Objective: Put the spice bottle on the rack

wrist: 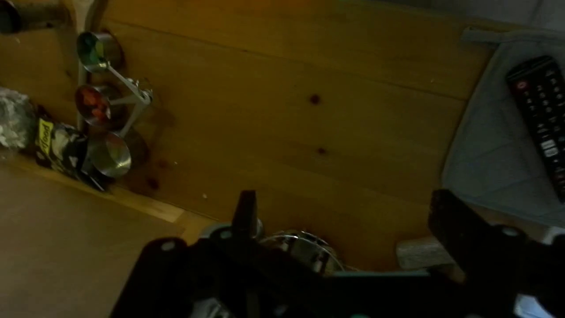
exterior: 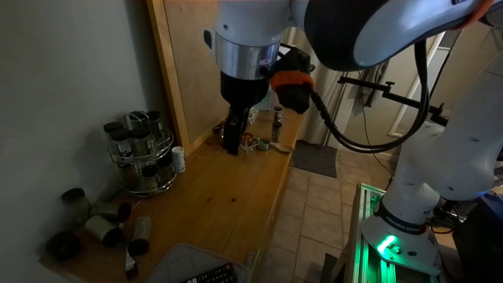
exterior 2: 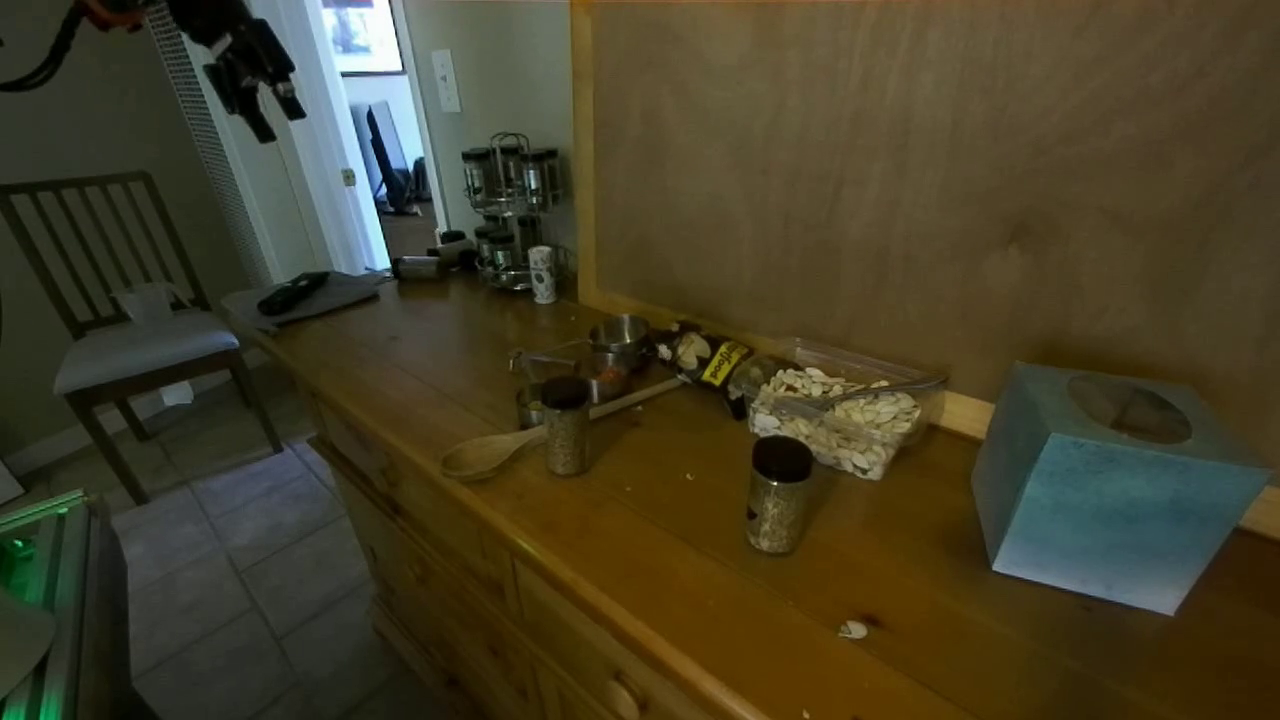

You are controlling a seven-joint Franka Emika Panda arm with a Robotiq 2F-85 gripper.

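Note:
The rack (exterior: pixel 148 193) is a round two-tier wire carousel holding several dark-lidded jars. It also shows in an exterior view (exterior 2: pixel 512 281), and partly behind my gripper in the wrist view (wrist: pixel 295 236). Two spice bottles stand upright: a nearer one (exterior 2: pixel 778 500) and one by the wooden spoon (exterior 2: pixel 567 432). Several more bottles (exterior: pixel 142 230) lie on their sides near the rack; one shows in the wrist view (wrist: pixel 421 252). Which bottle is meant cannot be told. My gripper (wrist: pixel 344 194) is open and empty, high above the wooden top; it shows in both exterior views (exterior: pixel 232 151) (exterior 2: pixel 281 124).
Measuring cups (exterior 2: pixel 620 340), a wooden spoon (exterior 2: pixel 490 455), a dark food bag (exterior 2: pixel 705 360), a tub of seeds (exterior 2: pixel 850 425) and a blue tissue box (exterior 2: pixel 1100 510) stand along the top. A white shaker (exterior: pixel 178 159) is beside the rack. A remote (exterior: pixel 214 275) lies on a grey mat (exterior: pixel 180 259).

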